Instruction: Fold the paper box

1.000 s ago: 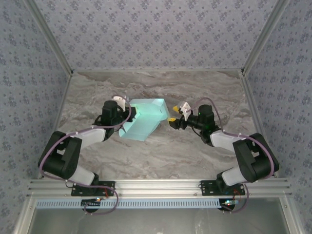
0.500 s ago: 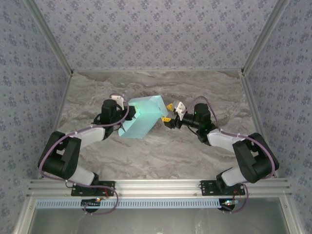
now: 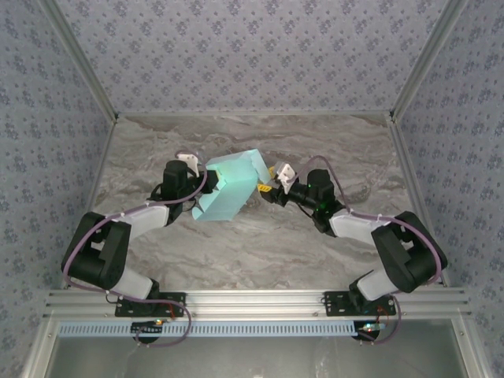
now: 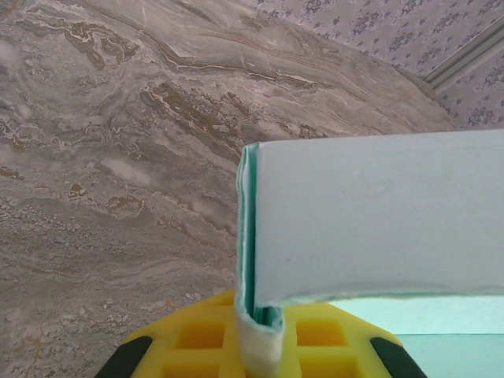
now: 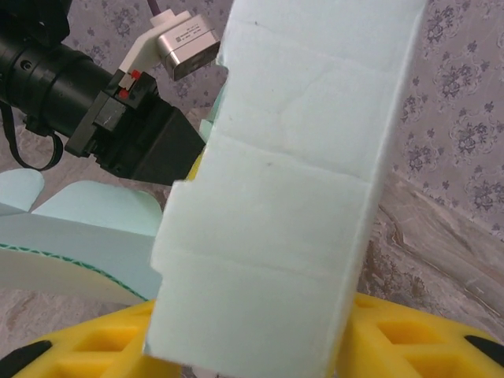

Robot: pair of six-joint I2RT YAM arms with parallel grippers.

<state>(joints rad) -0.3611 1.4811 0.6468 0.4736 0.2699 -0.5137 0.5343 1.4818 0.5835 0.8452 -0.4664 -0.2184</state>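
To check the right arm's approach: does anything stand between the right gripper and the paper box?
Nothing visible does. The right gripper is at the right end of the paper box, and the card rises directly between its yellow fingers. The left gripper clamps the opposite edge, out of the way.

Marble-look table between flowered walls
The grey-veined table (image 3: 236, 252) runs to a far wall (image 3: 252, 55) of blue-grey floral paper, with a matching left wall (image 3: 39, 157) and right wall (image 3: 472, 157); slanting metal posts (image 3: 79, 59) mark the far corners, a metal rail (image 3: 252, 299) crosses the near edge, and the light is even
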